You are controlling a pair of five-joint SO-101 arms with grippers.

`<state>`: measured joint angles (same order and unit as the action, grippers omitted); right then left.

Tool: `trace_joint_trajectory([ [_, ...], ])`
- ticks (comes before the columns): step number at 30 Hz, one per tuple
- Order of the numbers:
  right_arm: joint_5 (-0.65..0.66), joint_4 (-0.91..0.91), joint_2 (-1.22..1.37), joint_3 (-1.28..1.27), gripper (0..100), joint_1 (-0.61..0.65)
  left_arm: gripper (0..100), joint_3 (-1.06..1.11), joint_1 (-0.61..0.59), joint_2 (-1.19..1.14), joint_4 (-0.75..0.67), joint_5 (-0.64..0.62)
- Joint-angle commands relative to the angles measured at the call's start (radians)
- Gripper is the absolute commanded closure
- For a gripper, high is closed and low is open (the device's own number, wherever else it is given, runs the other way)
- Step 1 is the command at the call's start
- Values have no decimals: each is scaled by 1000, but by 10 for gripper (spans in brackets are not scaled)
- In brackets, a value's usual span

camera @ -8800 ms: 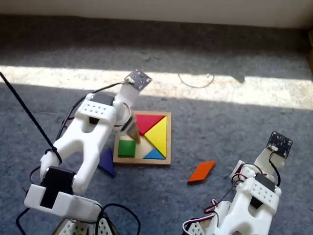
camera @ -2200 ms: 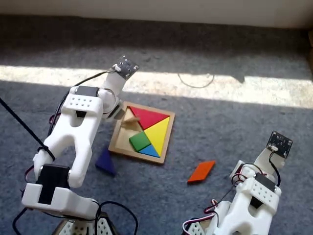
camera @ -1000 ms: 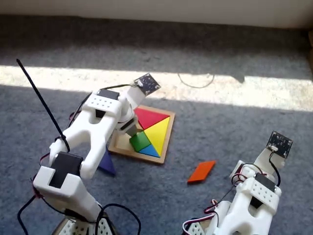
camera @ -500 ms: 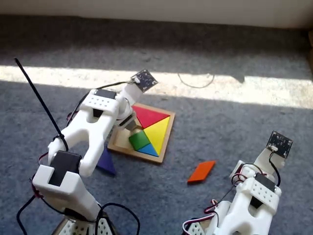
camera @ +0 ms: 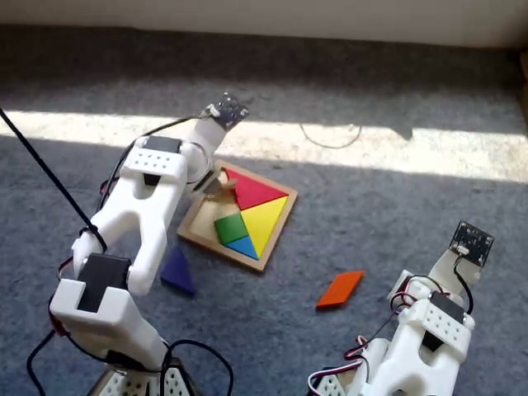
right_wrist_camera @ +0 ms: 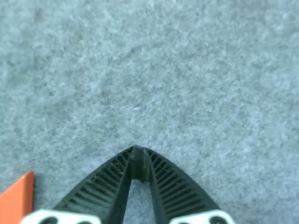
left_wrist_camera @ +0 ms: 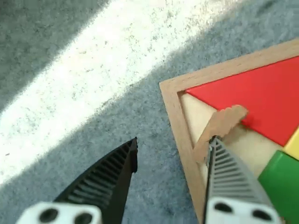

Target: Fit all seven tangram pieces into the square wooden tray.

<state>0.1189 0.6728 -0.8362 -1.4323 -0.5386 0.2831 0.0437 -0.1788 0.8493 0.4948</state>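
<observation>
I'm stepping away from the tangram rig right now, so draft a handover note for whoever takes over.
Left gripper: open, straddling a corner of the square wooden tray, one finger inside beside the small tan wooden piece.
Right gripper: shut, empty, over the grey carpet near the orange parallelogram.
Done: red triangle, yellow triangle, green square and light blue triangle lie in the tray.
Left: the tan piece looks unseated, overlapping the red triangle; the dark blue triangle and orange parallelogram lie on the carpet.

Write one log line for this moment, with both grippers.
left gripper: open at tray corner | right gripper: shut | tan piece: in tray | outside: orange piece, purple piece
</observation>
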Motion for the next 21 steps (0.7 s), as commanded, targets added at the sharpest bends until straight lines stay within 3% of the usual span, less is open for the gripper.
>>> trace_joint_trajectory([
  [1, 5, -18, -13, 48, 993, 8, 755, -108, -7, 8, -18, -64],
  [21, 5, -18, -13, 48, 993, 8, 755, -131, -16, -2, 14, -83],
])
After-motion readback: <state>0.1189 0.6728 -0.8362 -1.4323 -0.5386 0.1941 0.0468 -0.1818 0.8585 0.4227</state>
